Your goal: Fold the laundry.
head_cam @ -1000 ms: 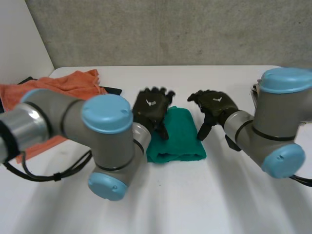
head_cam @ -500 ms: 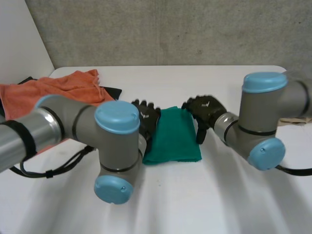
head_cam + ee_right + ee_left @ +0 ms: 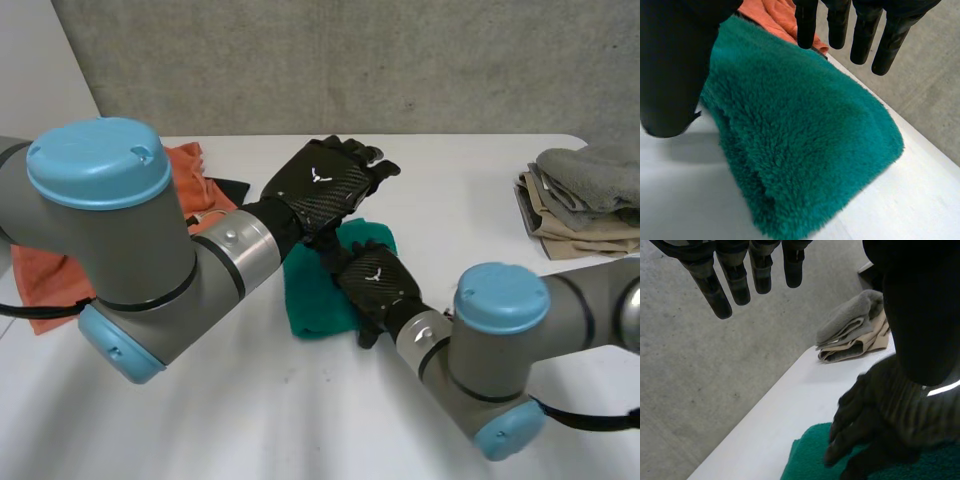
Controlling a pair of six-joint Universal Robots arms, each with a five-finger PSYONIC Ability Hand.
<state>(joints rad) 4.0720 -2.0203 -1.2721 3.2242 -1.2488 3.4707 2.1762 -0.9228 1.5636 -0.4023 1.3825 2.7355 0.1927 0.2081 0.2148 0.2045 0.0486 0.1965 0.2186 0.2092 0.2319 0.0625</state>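
Towel [image 3: 312,300], green and fleecy, lies on the table [image 3: 300,420] just ahead of the robot, already doubled into a thick pad with a rounded fold along one side. The right hand [image 3: 377,283] hovers over its near right part, palm down. In its own wrist view the fingers [image 3: 862,35] run straight out over the pile toward the far edge and grip nothing, so the hand is wide and flat. From the left wrist view its fingertips look to be held just above the cloth. The hand is still moving, not pressing: a flat palm could hold the layers down and smooth the fold, or steady the pad so it can be slid aside. Just beyond the towel the left hand [image 3: 325,182] hangs above the table, clear of the cloth, its fingers [image 3: 735,282] straight, slightly spread and empty. Held up like that, it probably leaves room for the right hand to work and avoids dragging the top layer open. Farther off on the left side, partly hidden by the left arm, an orange cloth [image 3: 180,160] lies crumpled and unfolded, likely the next piece. At the far right of the table a stack [image 3: 585,200] of grey and beige folded cloths sits well apart from the towel, which suggests where finished pieces go. The towel looks nearly done, with only flattening or moving to the stack left
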